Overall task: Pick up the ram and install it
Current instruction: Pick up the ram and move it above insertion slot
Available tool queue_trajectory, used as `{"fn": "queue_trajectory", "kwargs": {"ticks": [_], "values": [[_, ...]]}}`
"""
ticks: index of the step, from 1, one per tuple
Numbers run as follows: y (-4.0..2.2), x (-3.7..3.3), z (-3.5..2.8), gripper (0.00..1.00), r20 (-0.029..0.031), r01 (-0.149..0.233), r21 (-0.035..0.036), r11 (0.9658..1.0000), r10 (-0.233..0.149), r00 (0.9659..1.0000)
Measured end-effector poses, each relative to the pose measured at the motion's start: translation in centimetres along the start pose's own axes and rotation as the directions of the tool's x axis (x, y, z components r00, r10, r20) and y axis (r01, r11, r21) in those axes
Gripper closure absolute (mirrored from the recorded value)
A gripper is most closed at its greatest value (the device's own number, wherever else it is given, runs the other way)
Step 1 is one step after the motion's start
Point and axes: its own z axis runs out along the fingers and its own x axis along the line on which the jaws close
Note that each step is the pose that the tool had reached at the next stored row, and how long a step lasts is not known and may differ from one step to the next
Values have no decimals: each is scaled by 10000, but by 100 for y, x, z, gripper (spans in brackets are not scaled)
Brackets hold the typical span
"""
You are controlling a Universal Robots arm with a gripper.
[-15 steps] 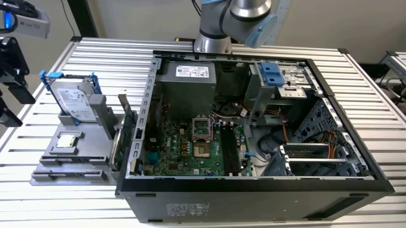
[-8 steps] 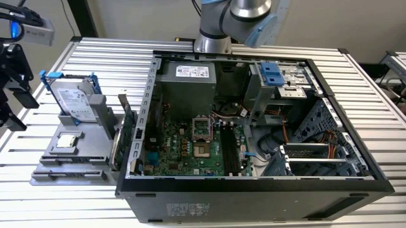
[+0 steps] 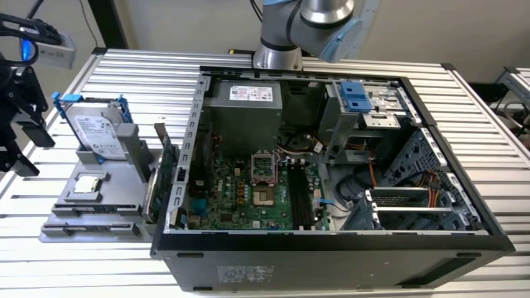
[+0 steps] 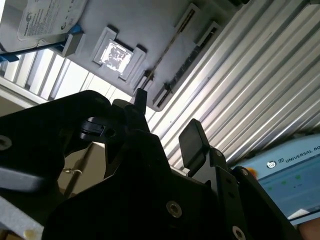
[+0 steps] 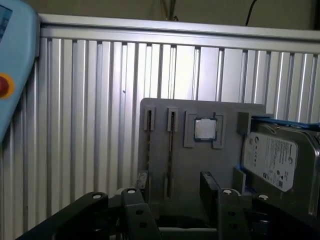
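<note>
The gripper (image 5: 175,182) hangs above the grey holder (image 5: 227,110) that sits beside the open computer case (image 3: 331,261). Its jaws are spread apart with nothing between them. The ram (image 5: 171,135) stands on edge in a holder slot, just beside the processor chip (image 5: 205,129), and in the first wrist view it lines up with the gap between the jaws.

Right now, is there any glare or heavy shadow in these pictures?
In the second wrist view the processor chip glares white and the gripper is backlit, dark; the first wrist view is evenly lit; the exterior view is dimmer inside the computer case.
</note>
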Motion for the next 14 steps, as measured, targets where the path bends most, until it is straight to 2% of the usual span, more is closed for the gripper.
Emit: {"fn": "queue_trajectory", "kwargs": {"ticks": [4,9,13,14], "values": [[0,1,56,0,-4,-25,-5,10000,25,10000],[-1,2,123,0,-3,-54,-90,9999,54,10000],[-2,3,178,0,-22,-51,0,10000,51,10000],[-3,2,192,0,-38,-51,4,10000,51,10000]]}}
